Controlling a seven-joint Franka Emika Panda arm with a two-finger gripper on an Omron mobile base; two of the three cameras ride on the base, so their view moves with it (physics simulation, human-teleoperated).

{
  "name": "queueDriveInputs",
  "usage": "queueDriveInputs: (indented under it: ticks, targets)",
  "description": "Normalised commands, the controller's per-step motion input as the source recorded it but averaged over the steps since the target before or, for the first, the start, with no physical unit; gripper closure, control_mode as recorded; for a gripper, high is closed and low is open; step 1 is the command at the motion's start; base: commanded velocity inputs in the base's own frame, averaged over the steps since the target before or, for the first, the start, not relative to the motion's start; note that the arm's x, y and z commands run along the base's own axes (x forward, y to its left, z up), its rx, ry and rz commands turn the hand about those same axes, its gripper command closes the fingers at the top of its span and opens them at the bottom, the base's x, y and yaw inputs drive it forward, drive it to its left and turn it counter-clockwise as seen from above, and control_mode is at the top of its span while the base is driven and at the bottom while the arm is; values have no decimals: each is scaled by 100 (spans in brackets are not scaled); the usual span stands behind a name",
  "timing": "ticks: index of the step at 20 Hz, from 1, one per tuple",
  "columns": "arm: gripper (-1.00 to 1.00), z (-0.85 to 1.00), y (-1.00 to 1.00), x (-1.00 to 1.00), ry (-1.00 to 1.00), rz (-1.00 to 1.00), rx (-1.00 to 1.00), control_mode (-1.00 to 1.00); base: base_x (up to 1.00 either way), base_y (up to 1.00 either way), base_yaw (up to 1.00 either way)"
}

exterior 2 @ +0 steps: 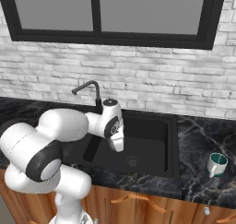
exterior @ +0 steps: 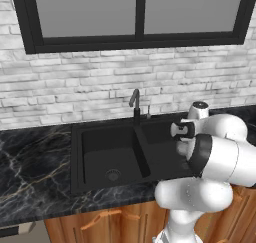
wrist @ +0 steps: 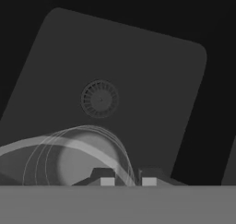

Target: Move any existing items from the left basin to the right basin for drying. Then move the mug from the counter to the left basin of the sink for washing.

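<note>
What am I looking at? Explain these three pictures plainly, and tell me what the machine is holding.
This is a computer-rendered kitchen. The machine is a white robot arm on a base that can drive. Two pictures come from cameras on that base, behind the arm to its left and right, both looking down at a black double sink set in a marble counter. The third comes from a camera on the hand, looking along its fingers. There the fingers pinch the wall of a pale see-through cup above a basin floor with a round drain. The hand hangs over the right basin. A white mug stands on the counter to the right.
</note>
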Motion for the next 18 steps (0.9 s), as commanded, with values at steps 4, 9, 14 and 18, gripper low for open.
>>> queueDriveInputs:
  ticks: [4,9,14,18]
  targets:
    - [100,-22,-8,26,8,3,7,-100,0,0,0]
    - [100,-26,-2,26,7,1,1,-100,0,0,0]
    - [100,-44,0,20,3,0,0,-100,0,0,0]
    - [100,-42,0,7,0,0,0,-100,0,0,0]
